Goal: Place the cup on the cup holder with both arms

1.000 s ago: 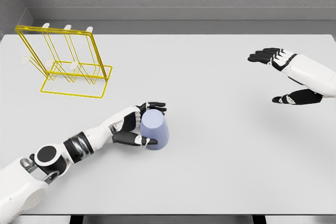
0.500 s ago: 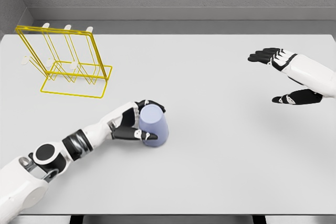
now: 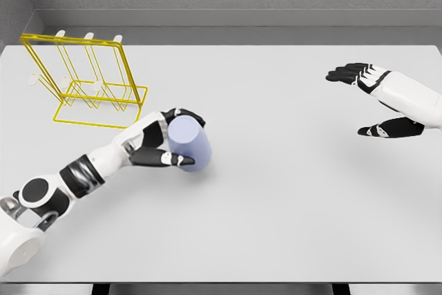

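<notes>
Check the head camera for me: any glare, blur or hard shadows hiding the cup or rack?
Head view: sharp throughout, flat even light, no glare; the pale lavender plastic cup in the left hand casts only a faint shadow on the white table; the thin yellow wire rack stays crisply visible.

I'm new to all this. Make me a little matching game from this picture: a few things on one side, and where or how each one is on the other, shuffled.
Things
1. cup
2. cup holder
3. left robot hand
4. right robot hand

Descriptions
A. yellow wire frame standing at the table's far left
B. fingers spread, holding nothing, at the right edge of the view
C. pale lavender, tilted, near the middle of the table
D. fingers curled around the cup's side

Pairs: 1-C, 2-A, 3-D, 4-B
</notes>
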{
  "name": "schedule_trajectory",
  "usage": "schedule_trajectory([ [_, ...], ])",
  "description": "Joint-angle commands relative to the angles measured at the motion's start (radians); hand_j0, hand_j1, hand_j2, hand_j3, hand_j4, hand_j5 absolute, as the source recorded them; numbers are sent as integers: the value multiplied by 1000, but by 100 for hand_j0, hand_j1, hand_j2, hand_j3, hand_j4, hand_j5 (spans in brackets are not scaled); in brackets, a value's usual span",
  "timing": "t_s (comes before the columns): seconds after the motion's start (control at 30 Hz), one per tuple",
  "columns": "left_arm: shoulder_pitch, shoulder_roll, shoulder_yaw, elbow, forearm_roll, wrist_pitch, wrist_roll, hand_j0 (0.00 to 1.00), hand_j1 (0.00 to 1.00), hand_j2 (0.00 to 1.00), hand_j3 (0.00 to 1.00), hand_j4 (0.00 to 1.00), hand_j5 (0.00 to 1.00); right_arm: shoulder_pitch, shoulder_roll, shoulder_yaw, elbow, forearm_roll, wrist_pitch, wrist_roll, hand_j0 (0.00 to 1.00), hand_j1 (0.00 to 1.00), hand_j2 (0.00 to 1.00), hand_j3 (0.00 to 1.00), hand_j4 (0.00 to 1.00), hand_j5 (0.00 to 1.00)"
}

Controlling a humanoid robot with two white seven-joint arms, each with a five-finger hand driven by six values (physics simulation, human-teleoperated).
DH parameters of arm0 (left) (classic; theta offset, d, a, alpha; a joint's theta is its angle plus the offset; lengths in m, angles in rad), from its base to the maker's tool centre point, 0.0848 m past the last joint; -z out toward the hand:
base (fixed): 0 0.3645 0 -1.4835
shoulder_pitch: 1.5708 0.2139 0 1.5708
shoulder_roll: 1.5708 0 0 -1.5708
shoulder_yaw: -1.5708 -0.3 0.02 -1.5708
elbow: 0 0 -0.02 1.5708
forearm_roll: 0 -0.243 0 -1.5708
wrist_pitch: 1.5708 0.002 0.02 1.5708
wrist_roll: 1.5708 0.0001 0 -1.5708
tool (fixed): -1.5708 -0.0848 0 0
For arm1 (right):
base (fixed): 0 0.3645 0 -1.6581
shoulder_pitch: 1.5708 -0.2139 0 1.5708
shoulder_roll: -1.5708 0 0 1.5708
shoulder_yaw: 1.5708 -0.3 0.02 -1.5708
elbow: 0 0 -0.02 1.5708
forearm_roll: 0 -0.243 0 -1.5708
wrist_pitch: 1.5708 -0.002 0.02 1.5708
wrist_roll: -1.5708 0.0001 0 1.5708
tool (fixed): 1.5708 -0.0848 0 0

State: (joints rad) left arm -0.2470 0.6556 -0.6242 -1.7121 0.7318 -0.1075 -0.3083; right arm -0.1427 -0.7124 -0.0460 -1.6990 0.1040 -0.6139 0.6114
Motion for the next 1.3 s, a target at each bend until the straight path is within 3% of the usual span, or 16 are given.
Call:
schedule_trajectory([
  [0.0,0,22,26,-20,6,0,0,60,60,60,60,60,60,0,-1,0,-1,-7,3,-1,100,100,100,100,100,100],
  [1.1,18,156,233,-64,29,-6,0,63,63,63,63,63,63,0,-1,0,-2,-9,3,-1,100,100,100,100,100,100],
  [1.27,46,176,267,-64,32,-18,0,63,63,63,63,63,63,0,-1,0,-2,-9,3,-1,100,100,100,100,100,100],
])
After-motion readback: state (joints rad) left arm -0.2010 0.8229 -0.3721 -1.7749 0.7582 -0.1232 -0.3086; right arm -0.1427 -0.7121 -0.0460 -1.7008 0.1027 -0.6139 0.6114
